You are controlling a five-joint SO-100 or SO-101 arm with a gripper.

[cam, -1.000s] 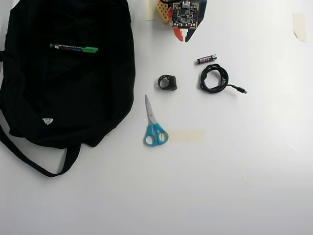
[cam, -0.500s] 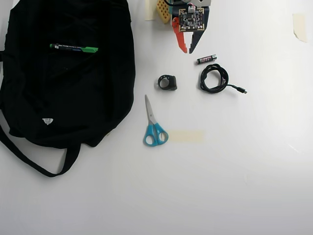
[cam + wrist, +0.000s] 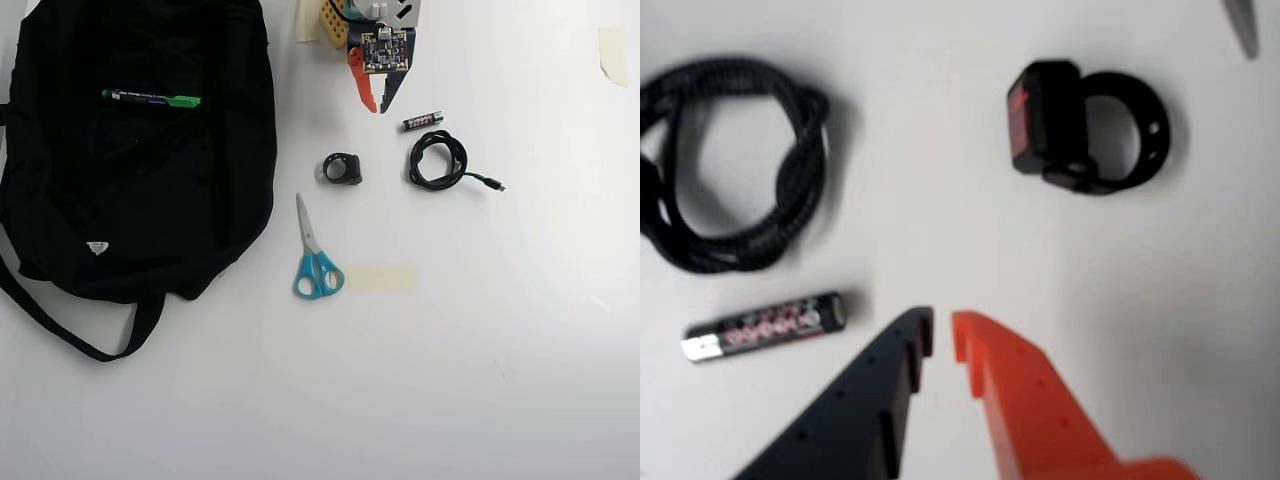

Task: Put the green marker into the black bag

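White tabletop (image 3: 520,380) under flat light, cluttered only along its upper half; strips of pale tape (image 3: 381,278) stuck here and there.

Gripper (image 3: 379,104) now shut, as it was before, and clamping nothing; moved a touch away from the top edge of the overhead view as well; wrist view confirms bare table between the black and orange jaws. Reads as a reach rather than a settling or retreat, though nothing on the table has shifted.

Green marker (image 3: 151,98) lying flat on top of the black bag (image 3: 140,200), near the bag's upper part, green cap pointing right in the overhead view; resting on the fabric rather than tucked inside, as far as the overhead shows; whether that counts as done depends on an opening not visible from above. Gripper well apart from it, off to the right.

Nearby: small battery (image 3: 765,326) just beside the black fingertip; coiled cable (image 3: 730,165) beyond it; black ring-shaped strap piece (image 3: 1085,127) ahead; blue-handled scissors (image 3: 314,255) lower down, between bag and tape. None of these across the straight path leftward to the marker; only the bag's raised soft edge to clear, and the jaws to reopen first.
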